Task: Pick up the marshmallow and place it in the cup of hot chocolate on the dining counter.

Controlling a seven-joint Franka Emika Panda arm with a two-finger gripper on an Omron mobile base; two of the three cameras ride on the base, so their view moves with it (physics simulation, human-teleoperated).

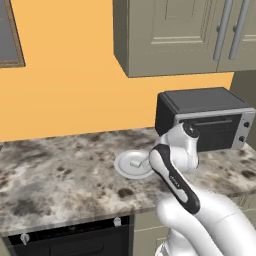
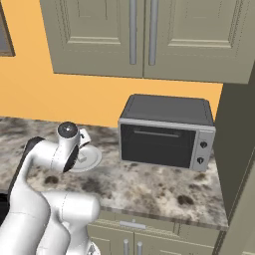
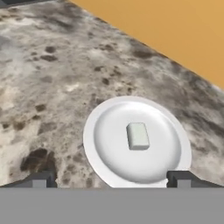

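The marshmallow (image 3: 138, 135), a small white block, lies in the middle of a round grey-white plate (image 3: 90, 144) on a speckled stone wall counter (image 3: 48, 87). My gripper (image 3: 111, 179) hovers above the plate's near rim, open wide, with nothing between its two dark fingertips (image 3: 43, 179). From the base, the marshmallow (image 1: 136, 162) and its plate (image 1: 121, 166) sit just left of my bent arm (image 1: 175, 175). In the right base view my wrist partly covers the plate (image 2: 94, 158). The cup of hot chocolate and the dining counter are out of view.
A dark toaster oven (image 1: 210, 120) (image 2: 167, 134) stands on the counter right of the plate. Beige wall cabinets (image 2: 149, 35) hang overhead against an orange wall. A black appliance front (image 1: 70, 240) sits below the counter's edge at the left.
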